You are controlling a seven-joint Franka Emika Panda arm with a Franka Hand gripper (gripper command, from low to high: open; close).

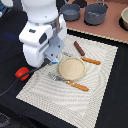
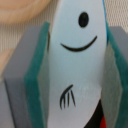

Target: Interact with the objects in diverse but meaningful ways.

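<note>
Between the teal pads (image 2: 37,90) of the hand (image 1: 52,59), the white fish toy (image 2: 77,65) is clamped, just left of the tan plate (image 1: 71,68) on the striped mat (image 1: 95,95). Farther left lies the red ball (image 1: 21,73); the brown stick (image 1: 79,48) lies beyond the plate.

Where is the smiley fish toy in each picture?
Exterior view: the fish toy's tip shows beside the round tan plate where the robot's gripper is.
Wrist view: the fish toy fills the middle, squeezed between the two green-padded fingers.
Shared landmark: the tan plate, whose rim peeks in at one corner of the wrist view.
</note>
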